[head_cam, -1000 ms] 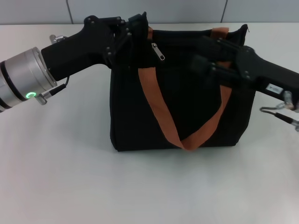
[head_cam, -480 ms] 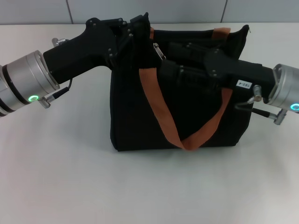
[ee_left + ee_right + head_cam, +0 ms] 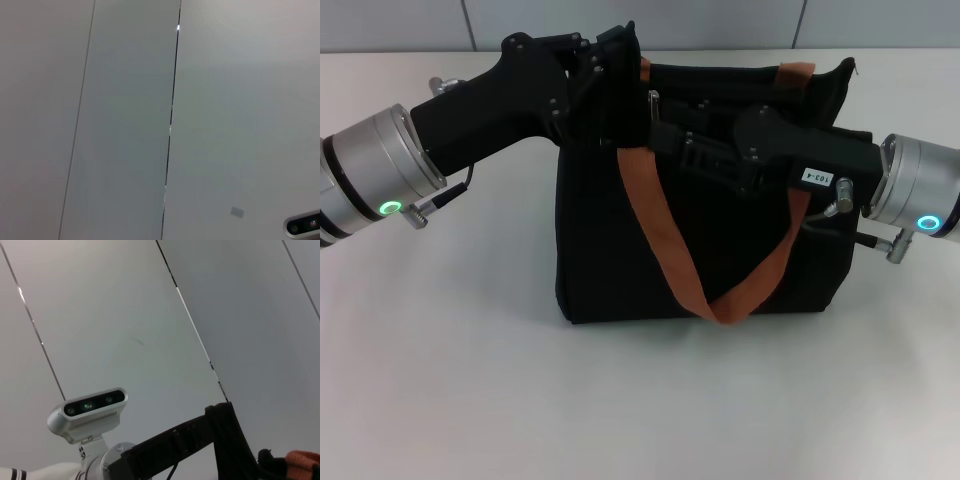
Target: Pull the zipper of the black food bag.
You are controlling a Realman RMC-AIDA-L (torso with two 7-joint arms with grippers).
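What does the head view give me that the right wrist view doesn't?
Only the head view shows the silver metal zipper pull, the right end effector reaching it, the left end effector at the bag's top corner, and the white table. Only the right wrist view shows a grey camera bar. Both show the black fabric food bag and its orange-brown strap.

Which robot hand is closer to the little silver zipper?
The right gripper: its tip is right at the zipper on the bag. The left gripper grips the bag's top corner beside it, slightly farther.
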